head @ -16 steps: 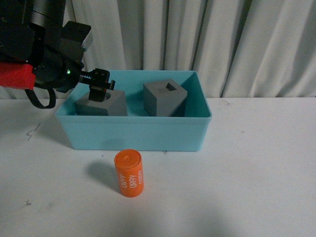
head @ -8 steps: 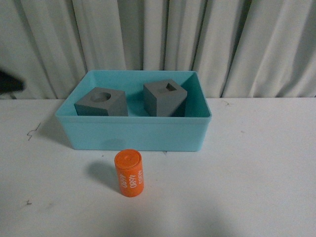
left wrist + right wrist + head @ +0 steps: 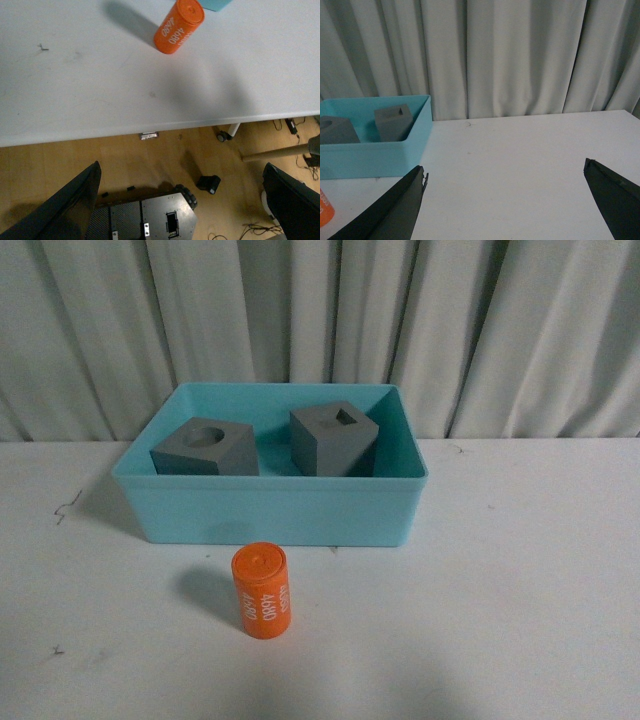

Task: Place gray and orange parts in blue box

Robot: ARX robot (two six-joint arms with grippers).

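Orange cylinder (image 3: 261, 591) stands upright just near of the blue box (image 3: 300, 512), left of centre; gray cubes (image 3: 206, 448) already inside. I judge my left gripper (image 3: 180, 167), spread and empty, nearer than the right gripper (image 3: 504, 166), likewise spread.

The blue box (image 3: 270, 512), light turquoise and rimmed, holds both matte cubes, set apart: the round-recess gray cube (image 3: 205, 450) on the left, the square-recess gray cube (image 3: 333, 440) on the right. The orange cylinder (image 3: 261, 591), white-lettered, stands upright on the bench (image 3: 520, 590) near the box's front wall, outside it.
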